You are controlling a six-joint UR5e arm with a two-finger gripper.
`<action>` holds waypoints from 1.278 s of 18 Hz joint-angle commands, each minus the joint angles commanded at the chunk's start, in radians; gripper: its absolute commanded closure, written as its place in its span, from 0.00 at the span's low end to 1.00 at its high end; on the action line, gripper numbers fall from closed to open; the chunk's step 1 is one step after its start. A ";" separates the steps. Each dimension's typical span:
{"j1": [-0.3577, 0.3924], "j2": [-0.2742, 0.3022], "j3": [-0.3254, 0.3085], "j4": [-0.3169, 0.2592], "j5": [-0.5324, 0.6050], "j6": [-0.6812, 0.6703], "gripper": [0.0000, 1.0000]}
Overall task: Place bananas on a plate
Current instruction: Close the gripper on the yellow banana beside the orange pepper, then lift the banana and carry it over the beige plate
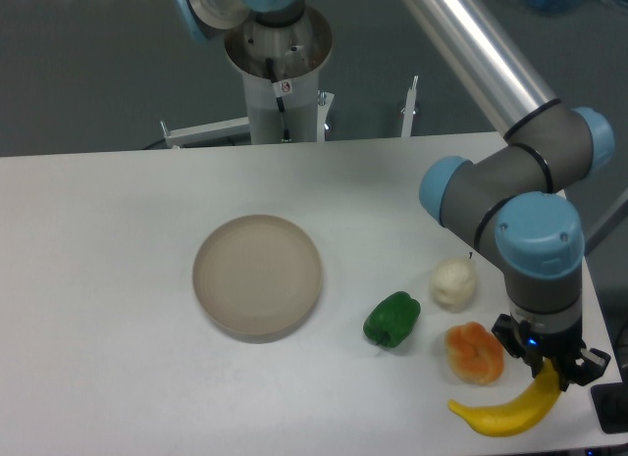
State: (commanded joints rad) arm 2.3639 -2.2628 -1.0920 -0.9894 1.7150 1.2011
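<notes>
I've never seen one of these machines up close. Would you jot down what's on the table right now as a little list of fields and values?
plate: round, beige, nothing on it, left of the other items
banana: yellow, curved, near the table's front right corner, not on the plate
gripper: closed on the banana's upper right end, holding it above the table
green pepper: between plate and banana
bread roll: just behind the banana
white item: lumpy, behind the bread roll
table: white
</notes>
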 joint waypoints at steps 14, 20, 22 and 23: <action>-0.069 0.253 -0.365 -0.029 -0.060 -0.142 0.68; -0.161 0.330 -0.502 -0.081 -0.069 -0.336 0.69; -0.193 0.348 -0.555 -0.078 -0.071 -0.397 0.69; -0.202 0.356 -0.580 -0.078 -0.071 -0.420 0.69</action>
State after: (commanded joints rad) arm 2.1615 -1.9068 -1.6718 -1.0677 1.6444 0.7810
